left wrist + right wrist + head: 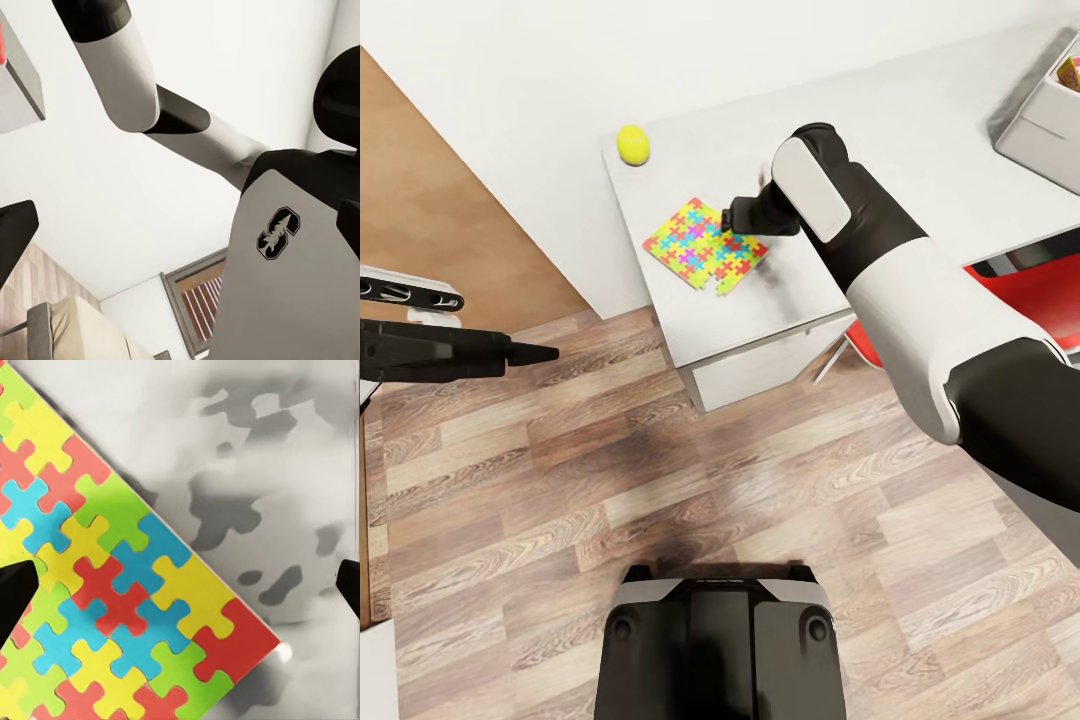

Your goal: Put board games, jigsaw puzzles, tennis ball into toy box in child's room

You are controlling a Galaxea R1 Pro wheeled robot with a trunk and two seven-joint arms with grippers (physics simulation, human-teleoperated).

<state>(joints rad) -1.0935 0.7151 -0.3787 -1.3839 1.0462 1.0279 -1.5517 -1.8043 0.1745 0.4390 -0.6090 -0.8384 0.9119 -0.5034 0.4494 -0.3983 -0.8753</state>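
A colourful jigsaw puzzle (705,247) lies flat on the pale grey table (800,290) near its end; a second edge seems to peek out beneath it. The yellow tennis ball (633,144) rests behind it by the table's far corner. My right gripper (746,224) hovers low over the puzzle's right edge, open; in the right wrist view the puzzle (112,585) sits between the spread fingers of the right gripper (180,585). The grey toy box (1040,135) stands at the far right. My left gripper (536,352) hangs over the floor to the left, open and empty.
A red chair (1025,290) is tucked under the table at the right. White drawers (760,365) face the wooden floor (660,480). A brown wooden panel (430,210) stands at the left. My base (712,640) is at the bottom. The left wrist view catches the beige bed (75,330).
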